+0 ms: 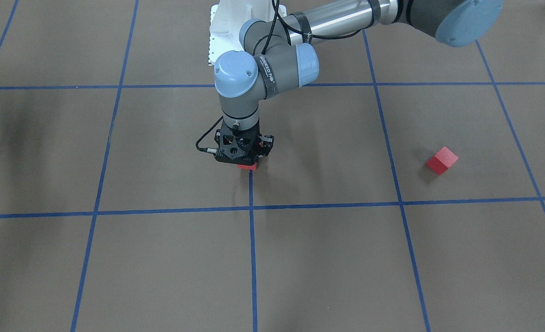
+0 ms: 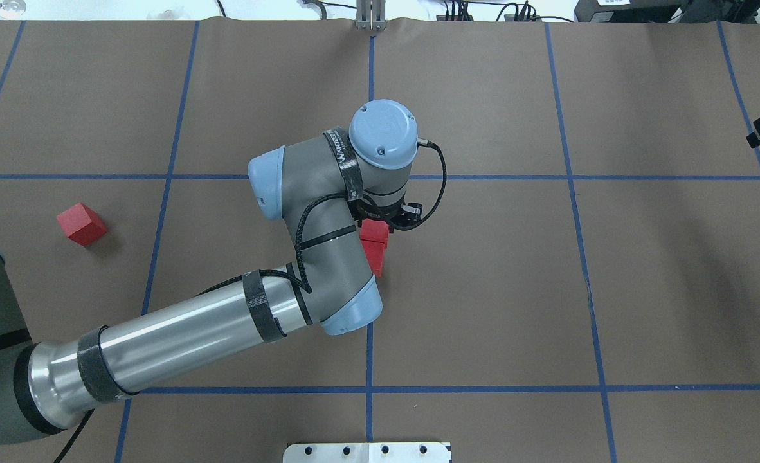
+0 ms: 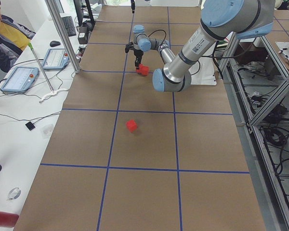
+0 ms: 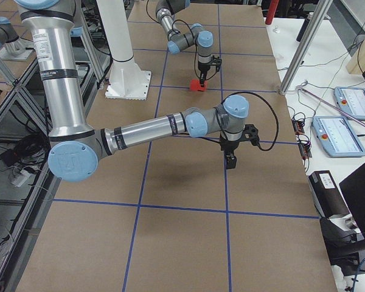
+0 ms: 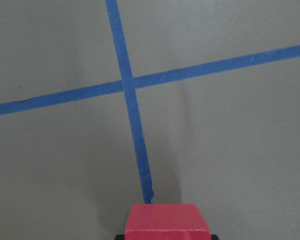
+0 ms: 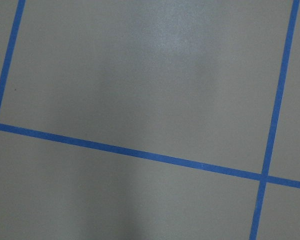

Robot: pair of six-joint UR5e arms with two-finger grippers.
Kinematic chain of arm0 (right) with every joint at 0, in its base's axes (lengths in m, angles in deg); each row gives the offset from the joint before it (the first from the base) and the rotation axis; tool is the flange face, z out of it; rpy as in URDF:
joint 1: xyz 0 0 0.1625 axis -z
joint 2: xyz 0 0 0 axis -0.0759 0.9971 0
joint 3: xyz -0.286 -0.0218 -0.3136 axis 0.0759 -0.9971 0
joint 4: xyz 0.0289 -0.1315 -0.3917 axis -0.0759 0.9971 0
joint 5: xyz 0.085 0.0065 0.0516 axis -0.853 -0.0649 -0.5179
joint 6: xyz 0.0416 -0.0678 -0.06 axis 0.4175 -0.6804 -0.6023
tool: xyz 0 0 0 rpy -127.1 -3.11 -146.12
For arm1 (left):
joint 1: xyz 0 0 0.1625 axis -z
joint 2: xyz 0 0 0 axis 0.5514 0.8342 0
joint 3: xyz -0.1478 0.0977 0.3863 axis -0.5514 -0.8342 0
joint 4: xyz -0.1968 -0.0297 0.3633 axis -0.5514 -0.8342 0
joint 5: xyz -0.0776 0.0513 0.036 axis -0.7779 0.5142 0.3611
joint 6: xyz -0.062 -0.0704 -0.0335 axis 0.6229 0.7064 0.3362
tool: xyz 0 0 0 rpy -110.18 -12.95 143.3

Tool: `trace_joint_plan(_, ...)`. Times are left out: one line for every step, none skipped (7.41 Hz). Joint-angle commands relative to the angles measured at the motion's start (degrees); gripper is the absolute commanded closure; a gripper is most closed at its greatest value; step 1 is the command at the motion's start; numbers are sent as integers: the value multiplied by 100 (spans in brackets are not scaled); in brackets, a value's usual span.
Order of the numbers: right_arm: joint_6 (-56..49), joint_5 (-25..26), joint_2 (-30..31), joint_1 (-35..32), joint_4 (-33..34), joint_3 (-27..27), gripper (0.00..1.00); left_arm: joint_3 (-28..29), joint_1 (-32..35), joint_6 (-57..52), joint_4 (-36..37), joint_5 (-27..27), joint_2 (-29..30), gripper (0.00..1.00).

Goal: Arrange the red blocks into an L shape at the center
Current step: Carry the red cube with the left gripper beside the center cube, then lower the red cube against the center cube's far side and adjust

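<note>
The left wrist view alone shows the grasp. A red block point(image 5: 167, 222) sits at its bottom edge with a dark fingertip point(image 5: 121, 236) tight against each side, so the left end effector point(image 1: 247, 162) is clamped narrow on that block. The middle tape line point(image 5: 139, 145) runs out of sight beneath it.

The overhead view adds what the front view hides: a second red block point(image 2: 377, 258) just beside the held one, on the arm's side of the end effector. I cannot tell whether the two touch.

The third red block point(image 1: 442, 160) lies on the bench point(image 1: 328, 258) well apart from the left end effector, in the neighbouring grid square.

The right end effector point(image 4: 231, 161) hangs over the bench, far from all three blocks. Its wrist view shows only tape and brown surface, and the end effector is wide open.
</note>
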Motion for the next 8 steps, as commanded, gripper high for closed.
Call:
trace_joint_plan(7, 0, -5, 0, 6, -9, 1, -3, -8, 18, -40, -3, -30, 100)
trace_joint_plan(7, 0, -5, 0, 6, 0, 1, -12, -8, 44, -40, -3, -30, 100)
trace_joint_plan(7, 0, -5, 0, 6, 0, 1, -47, -17, 53, -57, -3, -91, 100)
trace_joint_plan(7, 0, -5, 0, 6, -9, 1, -177, -34, 53, -57, -108, -196, 100)
trace_joint_plan(7, 0, -5, 0, -2, -9, 1, -257, -34, 53, -57, -196, -276, 98)
trace_joint_plan(7, 0, -5, 0, -2, -9, 1, -267, -43, 53, -57, -197, -268, 97)
trace_joint_plan(7, 0, -14, 0, 6, -9, 1, -258, -43, 62, -57, -197, -268, 96)
trace_joint_plan(7, 0, -14, 0, -2, -9, 1, -258, -52, 62, -57, -197, -268, 94)
